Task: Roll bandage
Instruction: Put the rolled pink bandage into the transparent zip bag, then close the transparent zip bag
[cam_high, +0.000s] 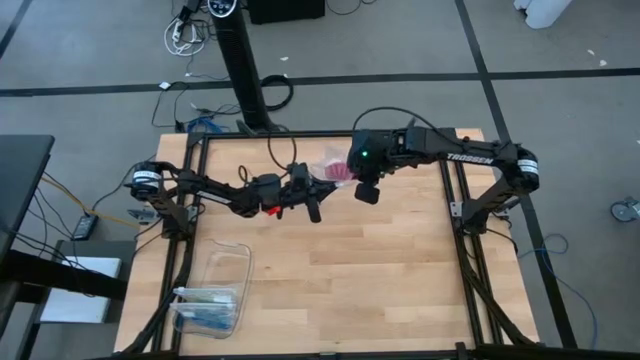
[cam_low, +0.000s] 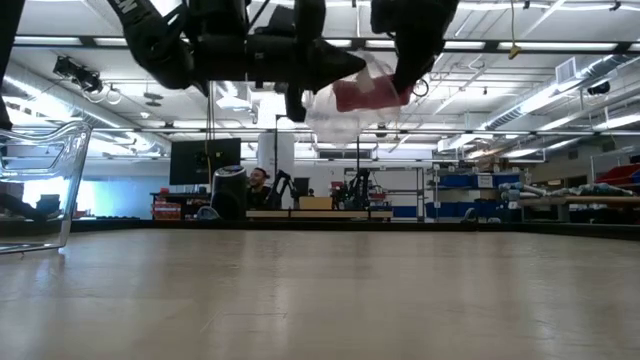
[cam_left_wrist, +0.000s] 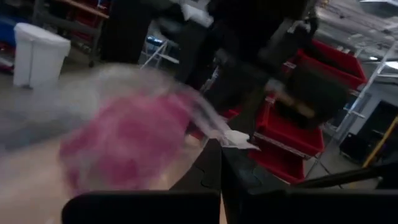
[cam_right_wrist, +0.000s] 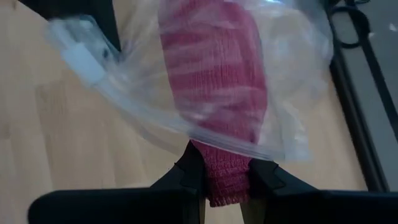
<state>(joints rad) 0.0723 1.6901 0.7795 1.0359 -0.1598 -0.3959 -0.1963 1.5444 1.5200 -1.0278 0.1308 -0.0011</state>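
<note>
The magenta-pink bandage (cam_right_wrist: 214, 81) lies mostly inside a clear plastic bag (cam_right_wrist: 124, 93), with one end sticking out of the bag. Both (cam_low: 365, 95) are held high above the wooden table, between my two grippers. My right gripper (cam_right_wrist: 227, 186) is shut on the bandage's free end. My left gripper (cam_left_wrist: 221, 168) is shut on the bag, whose pink contents (cam_left_wrist: 124, 143) show blurred beyond the fingers. In the high view the bag (cam_high: 335, 168) sits between the left gripper (cam_high: 316, 190) and the right gripper (cam_high: 352, 172), over the table's far middle. My left gripper pinches the clear bag by its edge with the white strip (cam_left_wrist: 239, 140) between its two fingers. The bag is lifted clear of the table; one layer or several, I cannot tell. My right gripper pinches the bandage's free end (cam_right_wrist: 227, 171), where it sticks out of the bag, between its two fingers. The fingers lie across the strip. The bandage is lifted clear of the table, and the rest of it runs on into the bag.
A clear plastic box with blue contents (cam_high: 210, 290) stands near the table's front left corner and also shows in the low view (cam_low: 40, 185). Dark frame rails (cam_high: 462, 250) run along the table's sides. Bare wood (cam_high: 370, 270) lies below the grippers.
</note>
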